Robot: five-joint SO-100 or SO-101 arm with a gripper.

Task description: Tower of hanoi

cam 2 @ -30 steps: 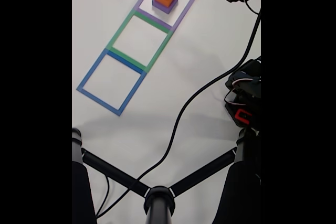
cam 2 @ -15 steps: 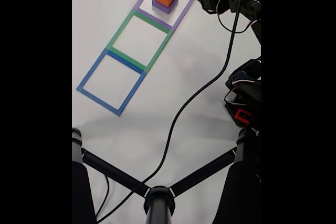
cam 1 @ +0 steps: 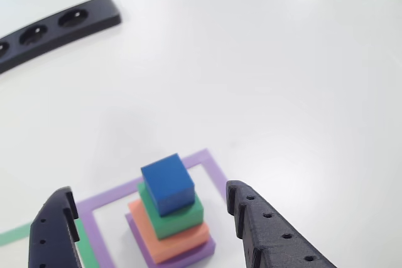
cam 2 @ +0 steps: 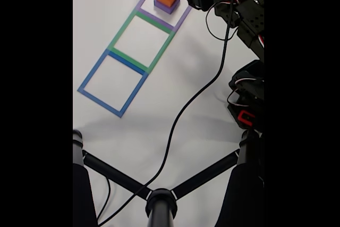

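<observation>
Gripper (cam 1: 151, 218) has reached the block stack (cam 1: 169, 218); jaws apart.

**White tabletop under even, bright light**

A plain white table (cam 2: 202, 41) is filling the ground in both views, its surface smooth and matte. Light is falling evenly across it, leaving only soft grey shadows low in the fixed view. A black stand (cam 2: 159, 200) with three spreading legs is sitting at the bottom of the fixed view, and a black cable (cam 2: 183, 115) is trailing across the white surface above it. In the other view, a straight black power strip (cam 1: 56, 26) with round sockets is lying at the upper left. Black bars are bordering the fixed view on both sides.
</observation>
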